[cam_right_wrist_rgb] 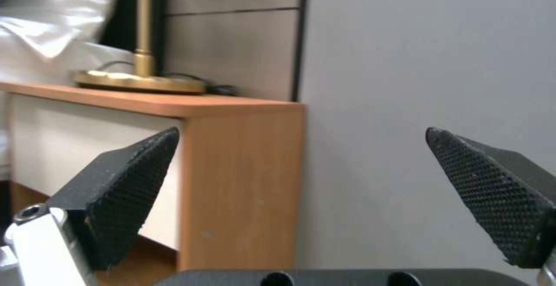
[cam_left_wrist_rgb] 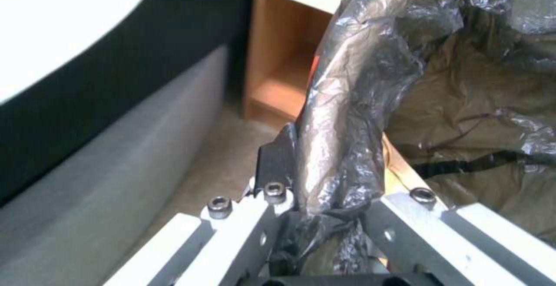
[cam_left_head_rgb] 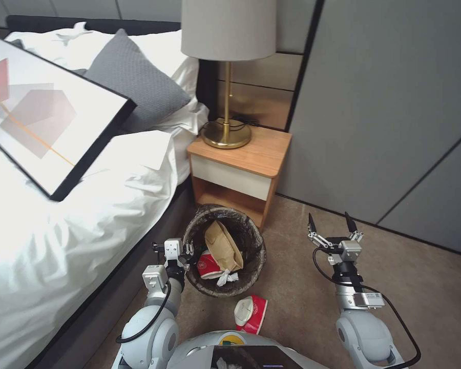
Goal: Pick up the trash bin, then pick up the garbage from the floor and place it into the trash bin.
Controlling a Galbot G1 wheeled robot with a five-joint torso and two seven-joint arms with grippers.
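My left gripper [cam_left_head_rgb: 187, 251] is clamped on the left rim of the small round dark brown trash bin with its dark bag liner [cam_left_head_rgb: 251, 233], which sits before the wooden nightstand [cam_left_head_rgb: 251, 154] holding one tan paper bag [cam_left_head_rgb: 224, 246], one red-and-white paper cup [cam_left_head_rgb: 207, 266] and one white tissue [cam_left_head_rgb: 226, 278]; one more red-and-white cup [cam_left_head_rgb: 251, 313] lies on the carpet just beside it. At my left wrist the crinkled liner [cam_left_wrist_rgb: 342, 116] is pinched between the fingers, so I should keep the bin level. My right gripper [cam_right_wrist_rgb: 301, 199] hangs wide open and empty, and should drop straight over that floor cup.

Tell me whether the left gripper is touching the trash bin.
Touching. In the left wrist view the left gripper has its jaws closed on the bag-lined rim of the trash bin; the head view shows it at the bin's rim too.
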